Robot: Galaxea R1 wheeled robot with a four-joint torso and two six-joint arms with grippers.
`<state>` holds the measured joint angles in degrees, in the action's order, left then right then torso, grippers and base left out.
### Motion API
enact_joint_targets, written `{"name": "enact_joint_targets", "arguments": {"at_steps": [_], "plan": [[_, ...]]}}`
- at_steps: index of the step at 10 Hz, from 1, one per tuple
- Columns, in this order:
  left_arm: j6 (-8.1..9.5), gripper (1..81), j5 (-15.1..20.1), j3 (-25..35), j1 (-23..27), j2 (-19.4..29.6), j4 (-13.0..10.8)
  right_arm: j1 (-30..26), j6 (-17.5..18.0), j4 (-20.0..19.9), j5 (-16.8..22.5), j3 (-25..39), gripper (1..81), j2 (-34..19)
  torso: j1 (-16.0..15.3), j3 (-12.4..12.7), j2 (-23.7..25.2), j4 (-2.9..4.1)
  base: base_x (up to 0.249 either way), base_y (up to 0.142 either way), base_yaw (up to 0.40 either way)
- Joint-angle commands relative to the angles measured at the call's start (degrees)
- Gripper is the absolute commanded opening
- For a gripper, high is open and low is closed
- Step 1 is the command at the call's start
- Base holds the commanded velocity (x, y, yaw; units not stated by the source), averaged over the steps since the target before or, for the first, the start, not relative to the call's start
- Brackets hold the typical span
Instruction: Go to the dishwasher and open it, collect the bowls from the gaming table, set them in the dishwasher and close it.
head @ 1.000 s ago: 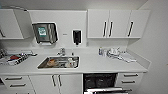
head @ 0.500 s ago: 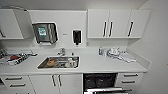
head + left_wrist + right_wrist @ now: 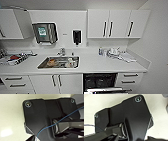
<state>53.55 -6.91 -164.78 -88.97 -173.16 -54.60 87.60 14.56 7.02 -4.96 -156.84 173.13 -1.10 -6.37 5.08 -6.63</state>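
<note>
Dishwasher (image 3: 100,81): sitting under white counter (image 3: 100,65), R of sink cupboard doors (image 3: 56,83); door hanging open, dark interior showing, contents too dim to tell.
Sink (image 3: 60,62): steel basin sunk in counter; holding an orange item, pale dishes, not identifiable.
Dish rack (image 3: 15,58): resting at far L of counter w/ red and dark items in it.
Counter R side: carrying small clutter (image 3: 113,53) near wall.
Wall: paper-towel dispenser (image 3: 45,32) and soap dispenser (image 3: 76,37) hanging above sink; upper cabinets (image 3: 117,23) flanking.
Head view vs wrist views: head giving the kitchen; wrist cams showing robot's dark plate over pale floor.
Fingers, both grippers: can't tell.
</note>
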Motion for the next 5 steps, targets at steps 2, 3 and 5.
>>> {"name": "enact_joint_targets", "arguments": {"at_steps": [2, 3, 5], "plan": [[-39.33, 81.1, 5.7, 1.0, 2.5, -1.0, 39.7, -2.6, -0.2, -0.8, 2.5, 0.0, 81.1, -0.7, 0.0, 0.0, 0.0, 0.00, 0.000, 0.000, 0.000], [-44.83, 81.1, 5.7, 2.6, 2.6, -0.5, 45.9, -2.6, -0.2, -0.8, 2.5, 0.0, 81.1, -0.7, 0.0, 0.0, 0.0, 0.00, 0.000, 0.000, 0.000], [-50.65, 81.1, 5.6, 5.7, 3.3, 0.4, 54.6, -2.6, -0.2, -0.8, 2.5, 0.0, 81.1, -0.7, 0.0, 0.0, 0.0, 0.00, 0.000, 0.000, 0.000]]}}
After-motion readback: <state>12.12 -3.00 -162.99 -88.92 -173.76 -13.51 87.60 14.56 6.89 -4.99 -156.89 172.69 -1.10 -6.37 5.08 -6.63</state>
